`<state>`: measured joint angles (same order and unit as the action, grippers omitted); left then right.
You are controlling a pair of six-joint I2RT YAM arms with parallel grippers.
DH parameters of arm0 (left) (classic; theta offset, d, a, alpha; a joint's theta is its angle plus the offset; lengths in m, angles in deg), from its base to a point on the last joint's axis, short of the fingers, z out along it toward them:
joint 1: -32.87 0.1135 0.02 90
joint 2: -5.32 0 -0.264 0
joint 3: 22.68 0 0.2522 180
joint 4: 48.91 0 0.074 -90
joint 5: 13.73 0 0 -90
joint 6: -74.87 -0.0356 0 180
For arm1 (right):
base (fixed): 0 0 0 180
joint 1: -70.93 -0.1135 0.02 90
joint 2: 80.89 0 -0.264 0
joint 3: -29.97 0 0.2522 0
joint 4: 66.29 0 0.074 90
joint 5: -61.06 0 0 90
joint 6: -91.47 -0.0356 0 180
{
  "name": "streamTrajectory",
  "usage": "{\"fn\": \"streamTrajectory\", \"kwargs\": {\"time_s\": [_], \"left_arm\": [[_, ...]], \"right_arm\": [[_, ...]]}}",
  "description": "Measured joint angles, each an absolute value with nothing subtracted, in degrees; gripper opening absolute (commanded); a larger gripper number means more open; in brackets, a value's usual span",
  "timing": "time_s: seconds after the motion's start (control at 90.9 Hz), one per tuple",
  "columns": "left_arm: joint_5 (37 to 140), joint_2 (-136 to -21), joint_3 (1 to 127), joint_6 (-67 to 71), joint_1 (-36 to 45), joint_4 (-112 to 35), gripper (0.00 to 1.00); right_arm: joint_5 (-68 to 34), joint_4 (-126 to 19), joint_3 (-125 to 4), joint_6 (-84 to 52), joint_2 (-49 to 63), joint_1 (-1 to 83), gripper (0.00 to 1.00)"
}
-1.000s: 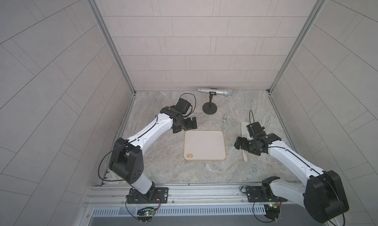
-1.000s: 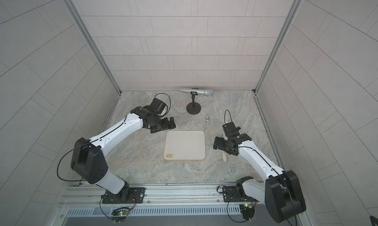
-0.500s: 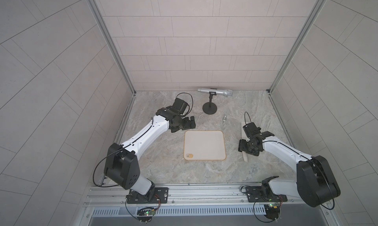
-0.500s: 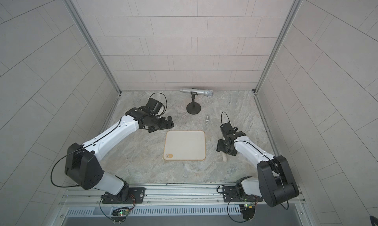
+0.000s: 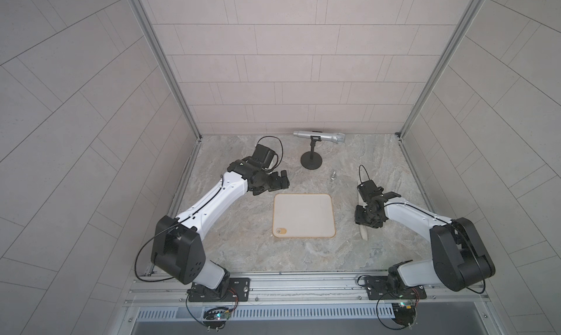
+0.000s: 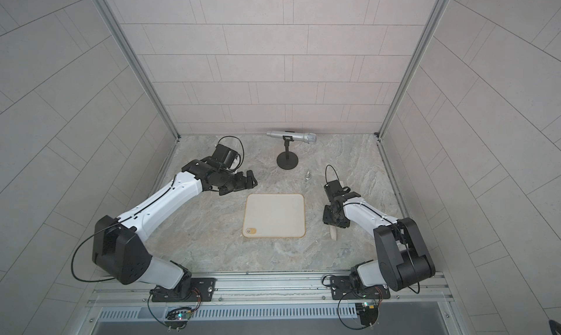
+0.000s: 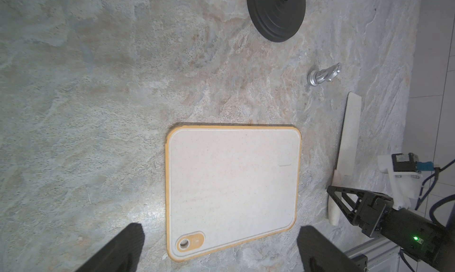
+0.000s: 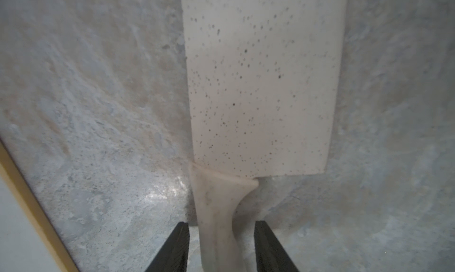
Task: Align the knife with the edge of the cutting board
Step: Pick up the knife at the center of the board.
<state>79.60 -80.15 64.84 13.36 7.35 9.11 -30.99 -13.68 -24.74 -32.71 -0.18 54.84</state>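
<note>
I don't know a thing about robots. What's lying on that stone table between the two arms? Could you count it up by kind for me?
Knife: 1
Cutting board: 1
Microphone on a stand: 1
Small silver metal piece: 1
Total: 4

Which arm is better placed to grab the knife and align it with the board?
Right. The right gripper straddles the handle of the knife, jaws open around it. The left gripper hovers open across the cutting board, far from the knife.
</note>
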Motion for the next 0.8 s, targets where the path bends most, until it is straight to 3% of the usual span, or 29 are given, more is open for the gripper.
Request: {"fn": "streamTrajectory", "kwargs": {"time_s": [0.693,0.803], "left_arm": [[81.83,-79.73,63.99,13.43,7.72,8.34,1.00],[81.79,-79.73,63.97,13.43,7.72,8.17,1.00]], "right_arm": [[-31.97,-13.13,-29.11,-32.42,5.83,54.84,0.23],[-31.90,-13.11,-29.11,-32.38,5.81,54.84,0.16]]}}
